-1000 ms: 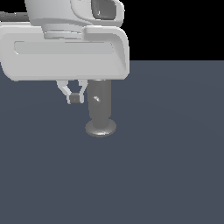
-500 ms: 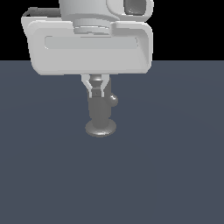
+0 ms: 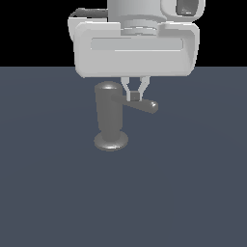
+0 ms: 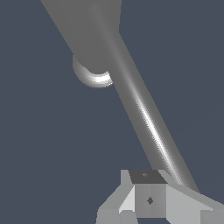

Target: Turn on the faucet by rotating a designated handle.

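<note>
White hand (image 3: 134, 96) hangs straight down; fingers pinched together at the handle (image 3: 143, 105).

Dull grey metallic faucet (image 3: 110, 116) with soft sheen, smooth brushed-looking metal handle (image 4: 144, 118) catching a bright streak of light, matt white plastic-looking gripper (image 3: 134, 96), flat matt slate-blue floor (image 3: 193, 183) without texture

Dull grey faucet (image 3: 110, 116) stands upright on its flared base; slim handle (image 3: 144, 105) – a rod – projects sideways.
</note>
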Tool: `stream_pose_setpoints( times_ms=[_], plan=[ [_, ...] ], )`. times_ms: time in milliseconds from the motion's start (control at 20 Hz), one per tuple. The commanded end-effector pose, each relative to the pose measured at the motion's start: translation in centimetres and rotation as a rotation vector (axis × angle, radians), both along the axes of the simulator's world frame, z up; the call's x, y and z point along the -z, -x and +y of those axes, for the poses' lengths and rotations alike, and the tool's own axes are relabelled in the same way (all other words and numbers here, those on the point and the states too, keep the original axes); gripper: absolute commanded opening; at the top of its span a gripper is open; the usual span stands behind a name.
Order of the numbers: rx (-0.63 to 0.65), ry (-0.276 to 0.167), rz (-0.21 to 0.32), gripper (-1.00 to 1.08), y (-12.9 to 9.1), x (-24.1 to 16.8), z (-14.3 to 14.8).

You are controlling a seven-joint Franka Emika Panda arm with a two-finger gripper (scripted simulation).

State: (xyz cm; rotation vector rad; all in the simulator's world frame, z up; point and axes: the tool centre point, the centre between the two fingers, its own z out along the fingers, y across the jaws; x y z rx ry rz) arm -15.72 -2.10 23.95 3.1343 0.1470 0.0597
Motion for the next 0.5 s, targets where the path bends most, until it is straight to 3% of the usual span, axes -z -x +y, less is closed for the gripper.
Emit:
stream_pose_setpoints(
  times_ms=[0,450],
  plan=[
    [0.006,-0.002,0.038,-1.0,0.5,1.7,-1.5],
    [0.006,-0.002,0.038,-1.0,-0.7,1.8,-5.7]
  ],
)
